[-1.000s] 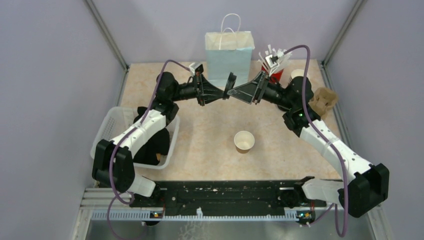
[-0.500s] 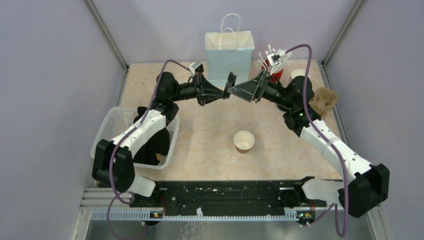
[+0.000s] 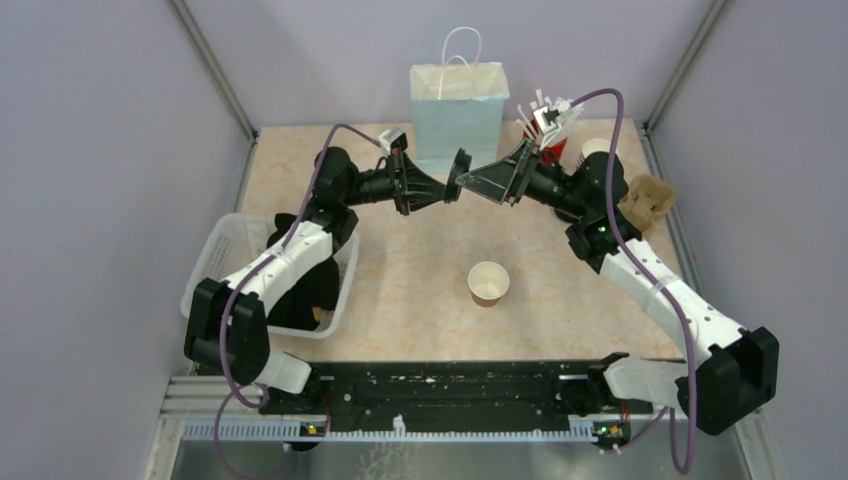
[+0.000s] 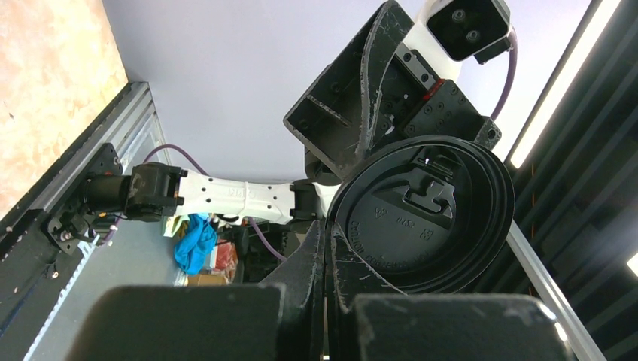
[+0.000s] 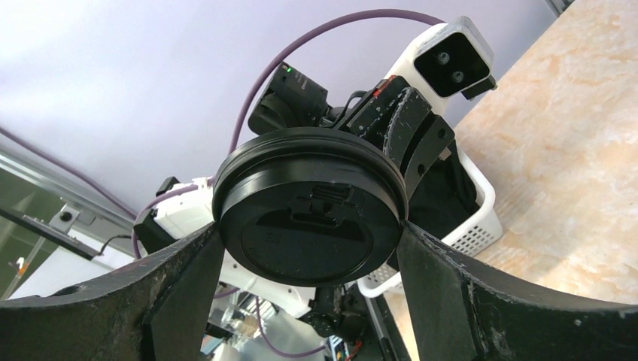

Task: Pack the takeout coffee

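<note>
A round black plastic lid (image 3: 462,172) hangs in the air in front of the pale blue bag (image 3: 458,110), between my two grippers. My left gripper (image 3: 450,187) is shut, pinching the lid's rim; the left wrist view shows its closed fingers (image 4: 326,241) below the lid (image 4: 421,218). My right gripper (image 3: 472,181) straddles the lid; the right wrist view shows both fingers (image 5: 308,226) touching opposite edges of the lid (image 5: 308,218). An open brown paper cup (image 3: 488,282), white inside, stands without a lid mid-table. A second cup (image 3: 598,150) stands at the back right.
A red cup of white straws (image 3: 552,140) stands right of the bag. A brown cardboard carrier (image 3: 648,198) lies by the right wall. A white basket (image 3: 225,260) holding dark items sits at the left, under the left arm.
The right gripper has begun to close on the lid. The left wrist has shifted a little. The cups and the bag have not moved.
</note>
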`<state>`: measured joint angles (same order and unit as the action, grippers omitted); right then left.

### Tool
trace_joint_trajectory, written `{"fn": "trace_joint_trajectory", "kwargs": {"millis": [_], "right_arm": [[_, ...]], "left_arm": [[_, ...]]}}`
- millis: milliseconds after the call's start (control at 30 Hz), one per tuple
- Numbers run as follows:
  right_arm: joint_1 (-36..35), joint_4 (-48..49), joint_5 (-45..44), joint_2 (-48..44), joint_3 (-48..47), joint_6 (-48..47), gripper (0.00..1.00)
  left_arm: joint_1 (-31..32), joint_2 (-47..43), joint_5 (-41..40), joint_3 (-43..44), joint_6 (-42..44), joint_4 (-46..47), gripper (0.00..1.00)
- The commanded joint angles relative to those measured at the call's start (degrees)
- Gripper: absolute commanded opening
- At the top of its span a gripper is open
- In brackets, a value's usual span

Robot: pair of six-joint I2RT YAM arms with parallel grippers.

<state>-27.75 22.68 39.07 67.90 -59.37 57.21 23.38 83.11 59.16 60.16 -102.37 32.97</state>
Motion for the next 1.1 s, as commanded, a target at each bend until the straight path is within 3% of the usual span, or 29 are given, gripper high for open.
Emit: {"fn": "trace_joint_trajectory", "kwargs": {"millis": [0, 567, 700, 800, 900, 967, 1067], "right_arm": [[-0.4, 2.5, -0.4, -0.2, -3.0, 0.3, 0.80], [-0.3, 0.3, -1.3, -0.3, -3.4, -0.7, 0.74], [-0.4, -1.6, -2.5, -1.1, -3.5, -1.2, 0.74], [-0.3, -7.4, -4.0, -2.0, -3.7, -2.9, 0.73], [0.4, -20.9, -6.4, -3.4, -5.2, -8.2, 0.72], [1.4, -34.0, -8.7, -4.7, -7.2, -13.1, 0.72], [1.5, -54.1, -15.0, -5.2, -11.7, -24.2, 0.72]], "left_arm": [[-0.1, -1.2, 1.0, -0.9, -1.2, 0.9, 0.00], [-0.2, -1.2, 0.6, -0.4, 0.3, -1.5, 0.00], [-0.7, -2.2, 0.3, -0.7, 4.5, -7.2, 0.26], [-1.7, -3.2, 0.1, 0.0, 13.0, -18.5, 0.40], [-4.0, -4.9, -1.4, 0.3, 25.1, -34.1, 0.56], [-6.2, -6.6, -4.1, 0.4, 33.9, -45.2, 0.71], [-8.1, -8.8, -8.9, 0.3, 44.3, -55.7, 0.84]]}}
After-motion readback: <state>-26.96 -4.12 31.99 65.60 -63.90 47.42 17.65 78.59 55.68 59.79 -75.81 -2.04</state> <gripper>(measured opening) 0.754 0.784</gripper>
